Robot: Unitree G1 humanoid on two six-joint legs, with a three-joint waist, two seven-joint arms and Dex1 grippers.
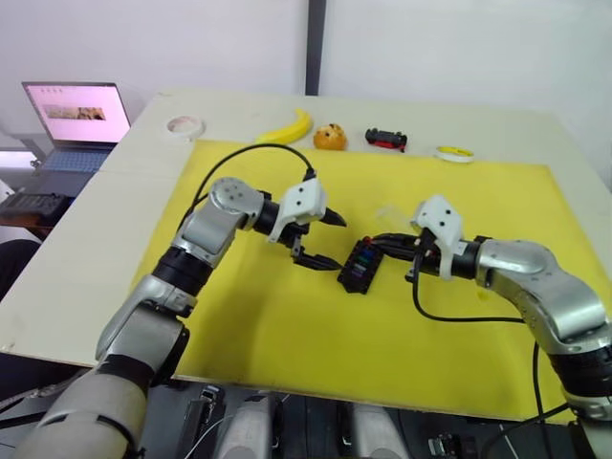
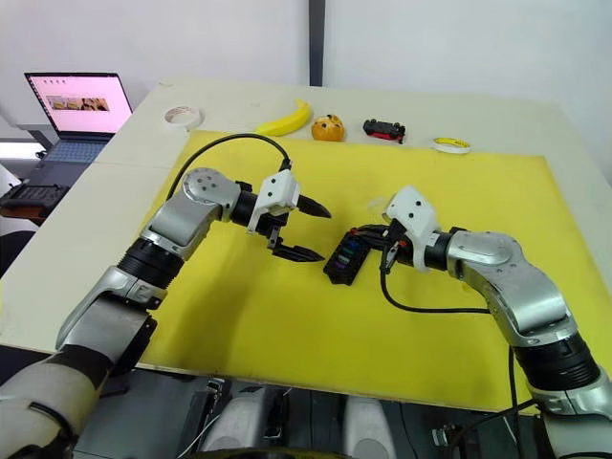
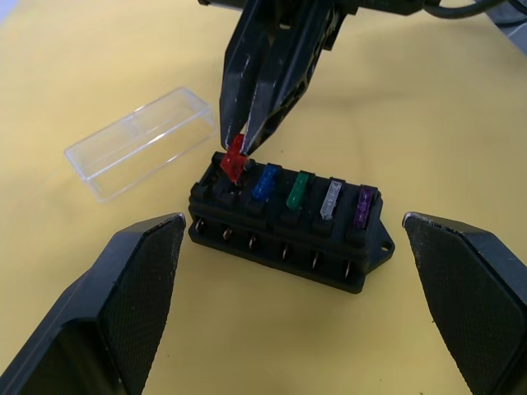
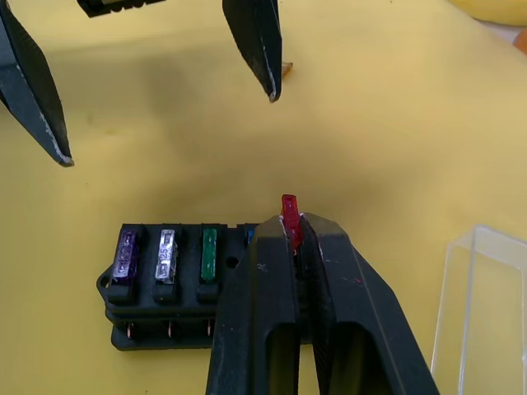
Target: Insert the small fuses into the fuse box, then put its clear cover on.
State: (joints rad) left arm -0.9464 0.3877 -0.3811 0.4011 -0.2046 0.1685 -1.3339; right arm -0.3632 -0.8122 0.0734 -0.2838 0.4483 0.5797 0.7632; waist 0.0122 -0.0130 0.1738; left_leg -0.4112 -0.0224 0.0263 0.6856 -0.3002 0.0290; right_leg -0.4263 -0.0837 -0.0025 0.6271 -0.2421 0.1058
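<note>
The black fuse box (image 3: 284, 234) lies on the yellow mat (image 1: 287, 335) between my two grippers. Blue (image 3: 263, 183), green (image 3: 298, 189), grey (image 3: 331, 197) and purple (image 3: 362, 206) fuses stand in its slots. My right gripper (image 4: 292, 226) is shut on a red fuse (image 3: 235, 156), whose lower end is at the box's slot next to the blue one. My left gripper (image 1: 337, 241) is open just left of the box, holding nothing. The clear cover (image 3: 140, 141) rests on the mat just beyond the box. A small orange chip (image 4: 286, 67) lies on the mat.
Along the table's far side sit a banana (image 1: 287, 129), an orange round object (image 1: 330, 137), a black-and-red toy car (image 1: 385, 140), a yellow tape ring (image 1: 455, 153) and a white tape roll (image 1: 185, 125). An open laptop (image 1: 76, 115) stands at the far left.
</note>
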